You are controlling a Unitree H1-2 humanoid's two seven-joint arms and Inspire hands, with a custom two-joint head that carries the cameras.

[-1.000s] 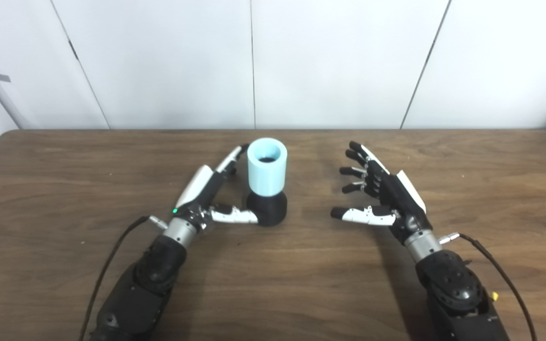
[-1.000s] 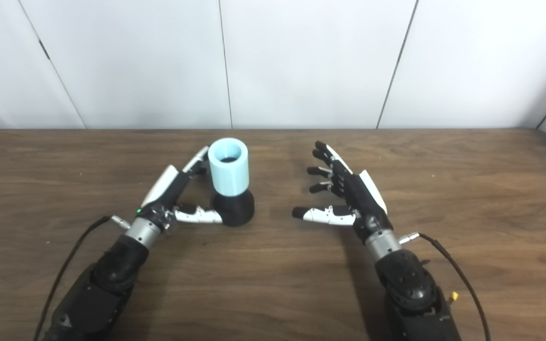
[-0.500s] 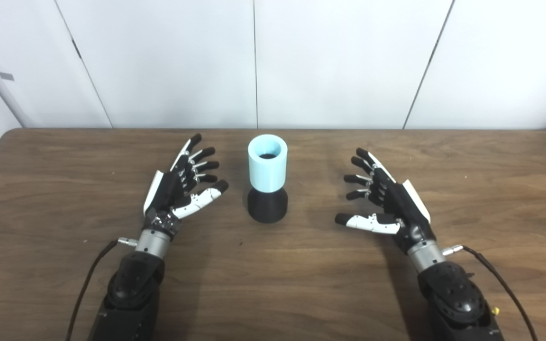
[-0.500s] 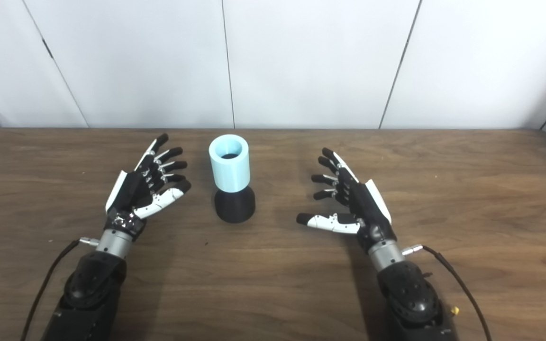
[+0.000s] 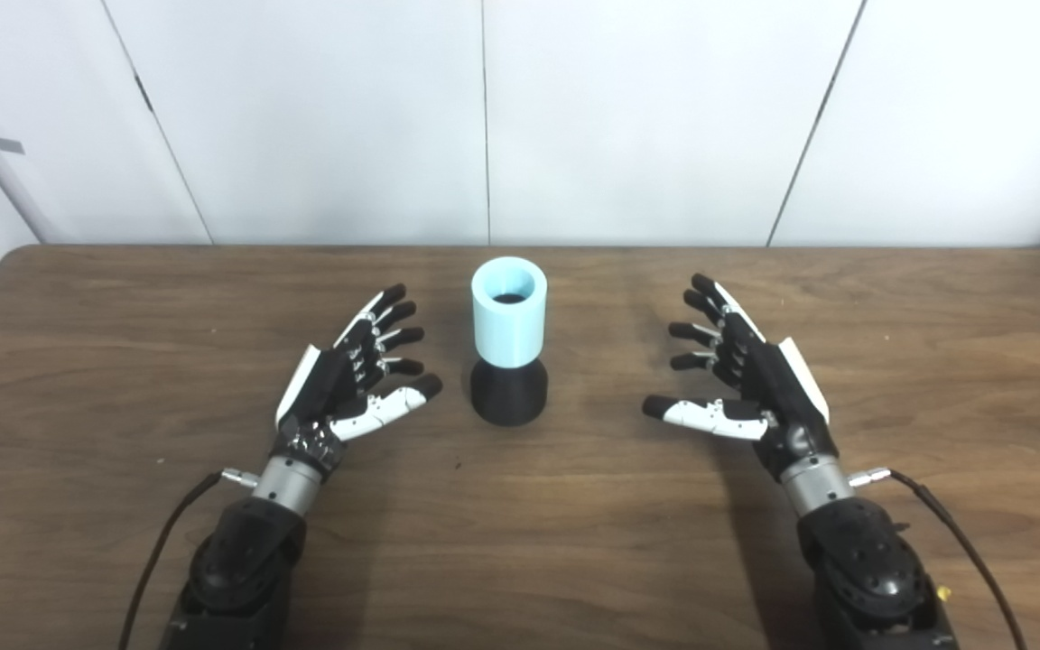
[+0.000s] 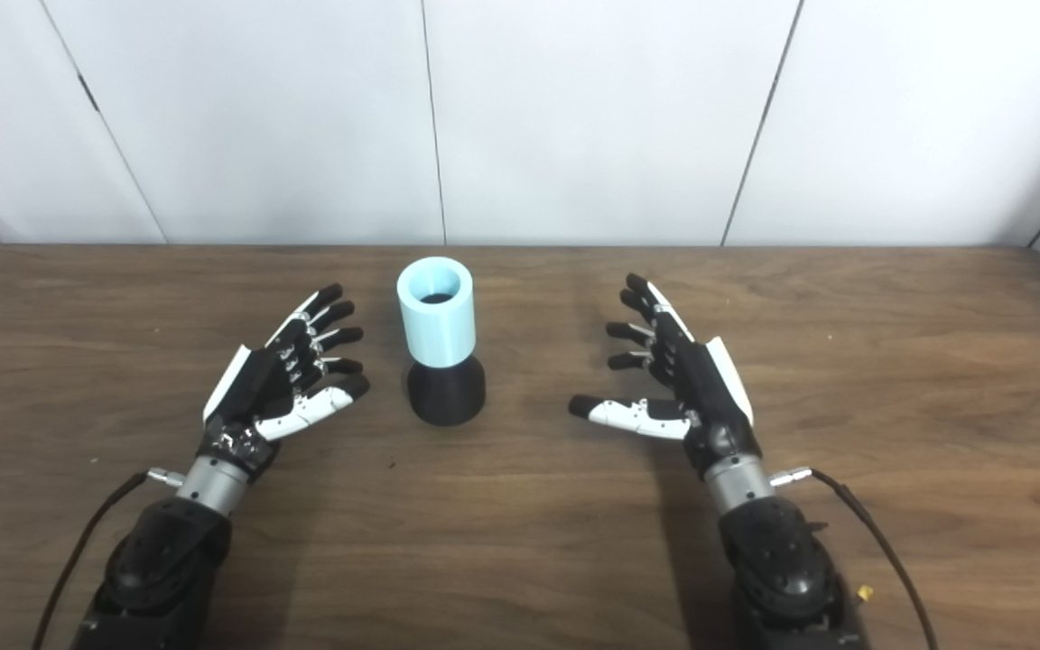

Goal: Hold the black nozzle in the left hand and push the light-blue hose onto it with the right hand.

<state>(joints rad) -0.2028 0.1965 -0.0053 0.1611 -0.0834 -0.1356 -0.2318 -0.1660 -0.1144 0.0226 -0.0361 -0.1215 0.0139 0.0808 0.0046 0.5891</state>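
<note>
Left hand spread, empty | right hand spread, empty | hose seated upright on nozzle | advice: keep both clear, don't topple

This looks like a robotics lab or test room. My bench is a plain dark wood-grain top, and directly behind its far edge stand bare white wall panels split by thin dark seams (no decoration anywhere on them). Cables trail from my wrists across the bench's near side.
</note>
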